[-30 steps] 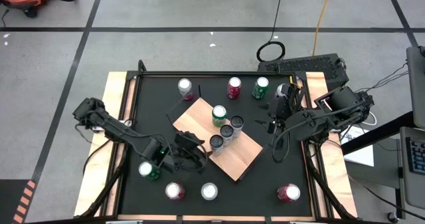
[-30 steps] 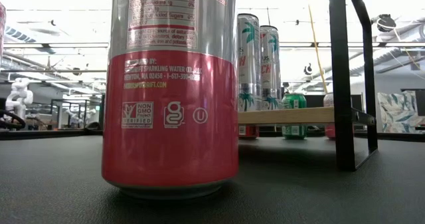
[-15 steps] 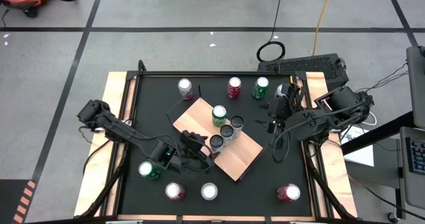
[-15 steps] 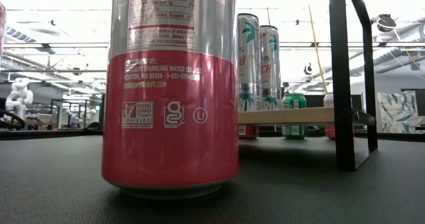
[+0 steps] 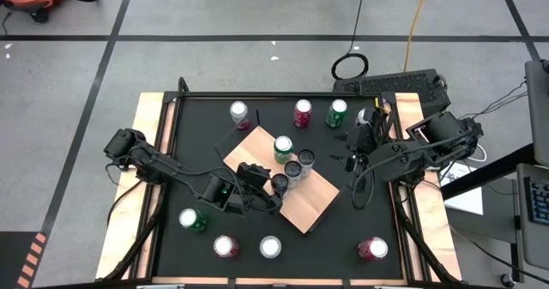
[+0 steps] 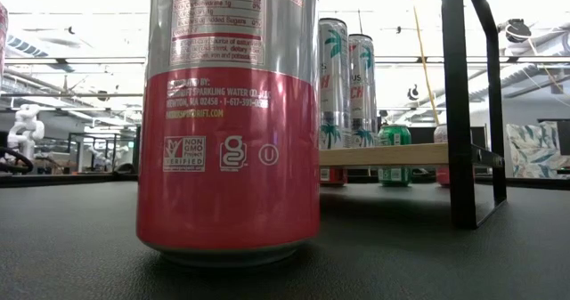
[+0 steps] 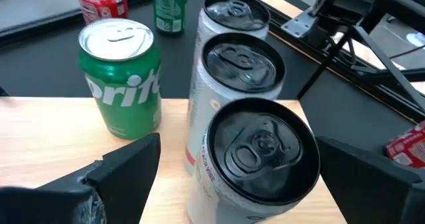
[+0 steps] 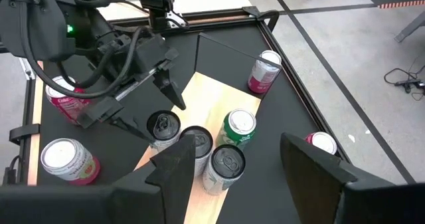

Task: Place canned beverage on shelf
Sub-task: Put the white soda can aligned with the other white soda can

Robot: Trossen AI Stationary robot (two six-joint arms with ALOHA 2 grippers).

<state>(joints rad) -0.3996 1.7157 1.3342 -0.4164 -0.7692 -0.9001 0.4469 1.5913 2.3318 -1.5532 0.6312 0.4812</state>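
Observation:
The shelf [image 5: 300, 199] is a tan board standing slantwise mid-table. On it stand a green can [image 5: 283, 148] and a row of three slim dark-topped cans [image 5: 292, 170]. My left gripper [image 5: 268, 189] is open at the shelf's near-left side. Its fingers stand on either side of the nearest slim can [image 7: 255, 161], just below that can's top. The green can [image 7: 123, 78] stands beside the row. My right gripper [image 5: 356, 156] hangs open, raised over the table to the right of the shelf, with nothing between its fingers [image 8: 179, 164].
Loose cans stand on the black table: three along the far edge [image 5: 302, 112], a green one [image 5: 192, 220] at the near left, and three along the near edge [image 5: 270, 247]. A pink can [image 6: 230, 113] fills the low view in front of the shelf board [image 6: 392, 154].
My left gripper has moved toward the table's right and slightly down, from beside the green can on the table to the shelf. Its fingers now straddle the nearest slim can. No can has moved.

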